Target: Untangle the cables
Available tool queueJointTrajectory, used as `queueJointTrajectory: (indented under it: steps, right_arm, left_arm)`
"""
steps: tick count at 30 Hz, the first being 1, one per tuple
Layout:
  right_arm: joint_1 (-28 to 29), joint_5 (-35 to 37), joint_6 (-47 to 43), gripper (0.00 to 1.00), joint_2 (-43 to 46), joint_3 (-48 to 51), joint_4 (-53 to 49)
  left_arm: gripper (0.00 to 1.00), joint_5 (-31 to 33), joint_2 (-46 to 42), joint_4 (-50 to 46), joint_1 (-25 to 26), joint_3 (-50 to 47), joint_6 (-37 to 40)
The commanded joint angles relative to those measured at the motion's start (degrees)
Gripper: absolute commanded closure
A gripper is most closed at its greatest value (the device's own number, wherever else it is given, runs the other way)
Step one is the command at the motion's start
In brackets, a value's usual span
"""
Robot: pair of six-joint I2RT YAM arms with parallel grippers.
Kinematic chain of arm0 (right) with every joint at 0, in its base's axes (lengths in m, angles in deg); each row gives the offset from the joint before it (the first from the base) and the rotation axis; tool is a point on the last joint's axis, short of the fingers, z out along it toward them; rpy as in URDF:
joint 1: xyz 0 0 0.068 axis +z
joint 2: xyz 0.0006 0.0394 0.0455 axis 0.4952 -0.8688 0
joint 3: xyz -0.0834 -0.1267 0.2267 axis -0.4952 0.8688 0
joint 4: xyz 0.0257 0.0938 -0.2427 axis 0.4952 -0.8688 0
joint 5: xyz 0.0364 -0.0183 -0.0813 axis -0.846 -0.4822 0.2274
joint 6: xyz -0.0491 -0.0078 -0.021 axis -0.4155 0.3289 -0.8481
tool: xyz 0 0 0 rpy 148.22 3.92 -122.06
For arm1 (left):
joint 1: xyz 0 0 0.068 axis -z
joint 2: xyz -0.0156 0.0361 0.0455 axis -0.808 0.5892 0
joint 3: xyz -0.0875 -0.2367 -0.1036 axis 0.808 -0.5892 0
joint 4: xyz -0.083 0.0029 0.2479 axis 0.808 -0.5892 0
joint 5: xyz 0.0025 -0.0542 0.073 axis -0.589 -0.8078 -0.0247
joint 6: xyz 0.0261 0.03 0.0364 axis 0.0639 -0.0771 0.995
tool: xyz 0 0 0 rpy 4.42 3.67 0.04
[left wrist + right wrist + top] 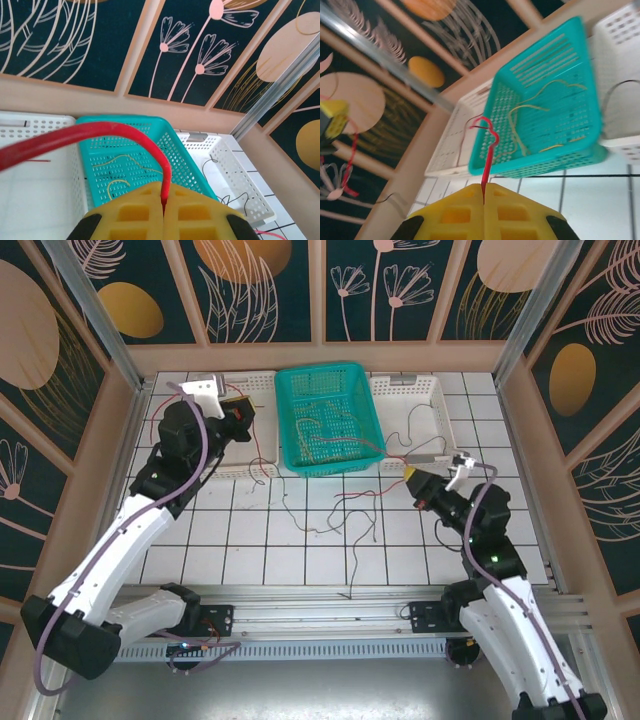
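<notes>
Separation step in cable untangling, seen from above and from both wrists. The yellow fingers of the left gripper [164,209] are pressed together on a red cable [120,129], which arches up from the pinch and off to the left of that view. The right gripper [483,194] is likewise closed, pinching a red strand [488,152] that rises from the fingertips and curls in front of the teal basket [283,425]. Whether both hold one and the same wire cannot be told. From above, the rest of the cables [340,518] are seen as a loose tangle on the tiled table [250,555], between the two arms and just in front of the teal basket. Yellow-tan wires [325,430] lie inside that basket, and a black wire [412,425] is draped in the white basket [440,400] to its right. The step is judged to be the drawing of red wire clear of the tangle. It would be done best by parting the grippers slowly, with the wire raised so that it slides over the other strands and does not drag them along. The pinch should not be relaxed, tension should be low, and the path should be chosen away from the basket mesh, where a thin wire could snag.
</notes>
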Motion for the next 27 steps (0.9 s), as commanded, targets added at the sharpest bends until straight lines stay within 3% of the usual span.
queueJointTrajectory:
  steps: [1,6,15,21,27]
  right_arm:
    - [3.15,-7.50,-2.58,1.00,-4.80,-0.05,8.38]
    - [13.03,-1.25,-8.95,1.00,-11.83,-2.97,9.97]
    - [20.45,-0.94,-10.38,1.00,-25.94,-5.20,19.11]
    - [25.64,0.94,-12.78,0.80,-33.93,-9.42,23.30]
    - [27.76,-2.48,-12.21,0.60,-39.24,-10.94,31.67]
  left_arm:
    - [1.00,-2.29,1.24,3.11,-0.30,-0.66,-2.02]
    - [1.00,-7.63,2.92,7.98,-0.19,-2.56,-6.05]
    - [1.00,-11.55,4.15,12.43,-0.03,-4.20,-10.83]
    - [1.00,-12.22,4.49,13.92,-0.03,-5.52,-11.86]
    - [1.00,-12.39,5.12,14.59,-0.07,-5.81,-12.15]
